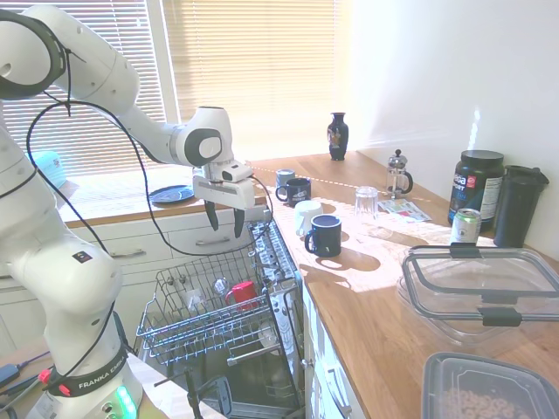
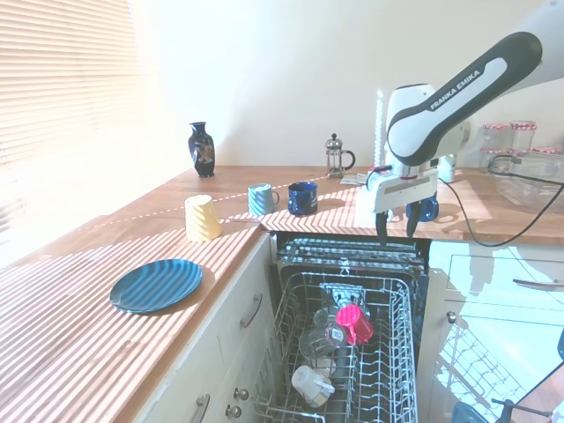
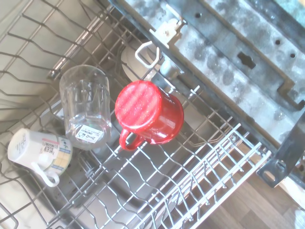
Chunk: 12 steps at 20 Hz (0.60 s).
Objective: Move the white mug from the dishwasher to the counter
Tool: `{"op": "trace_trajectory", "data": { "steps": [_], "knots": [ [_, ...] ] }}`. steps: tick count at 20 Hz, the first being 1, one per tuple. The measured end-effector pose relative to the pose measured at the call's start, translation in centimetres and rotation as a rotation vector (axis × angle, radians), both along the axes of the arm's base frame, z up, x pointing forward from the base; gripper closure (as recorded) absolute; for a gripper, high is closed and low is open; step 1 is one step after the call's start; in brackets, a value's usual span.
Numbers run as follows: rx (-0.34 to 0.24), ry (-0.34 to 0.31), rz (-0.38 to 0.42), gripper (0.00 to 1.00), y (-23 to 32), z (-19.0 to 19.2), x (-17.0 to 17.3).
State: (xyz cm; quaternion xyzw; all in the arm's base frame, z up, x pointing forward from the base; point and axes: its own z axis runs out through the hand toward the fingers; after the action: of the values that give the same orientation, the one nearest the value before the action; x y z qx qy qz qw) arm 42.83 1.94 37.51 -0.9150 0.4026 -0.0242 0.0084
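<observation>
A grey wire rack (image 2: 352,352) is pulled out of the dishwasher (image 1: 262,367) below the warm wooden counter (image 2: 88,317). Three vessels are seen lying in it: a white mug (image 3: 38,152) printed with coloured squares, a clear ribbed glass (image 3: 86,107) and a glossy red mug (image 3: 148,117). The white mug (image 2: 310,384) is laid on its side at the near end of the rack in the second exterior view, its long axis roughly level, base towards the wrist camera and handle to one side. The gripper (image 2: 397,227) is held above the rack's far end, its two dark fingers parted and nothing between them.
</observation>
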Motion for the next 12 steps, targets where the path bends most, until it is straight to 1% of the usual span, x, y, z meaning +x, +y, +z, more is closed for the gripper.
{"op": "trace_trajectory", "data": {
  "steps": [3,6,10,12],
  "knots": [
    [-0.005,0.006,0.014,0.0,0.3,-0.3,0.0],
    [-0.028,0.029,0.071,0.0,2.4,-1.5,0.0],
    [-0.089,0.058,0.159,0.0,7.1,-4.0,-0.4],
    [-0.111,0.046,0.195,0.0,9.5,-5.4,-0.3]
  ]
}}
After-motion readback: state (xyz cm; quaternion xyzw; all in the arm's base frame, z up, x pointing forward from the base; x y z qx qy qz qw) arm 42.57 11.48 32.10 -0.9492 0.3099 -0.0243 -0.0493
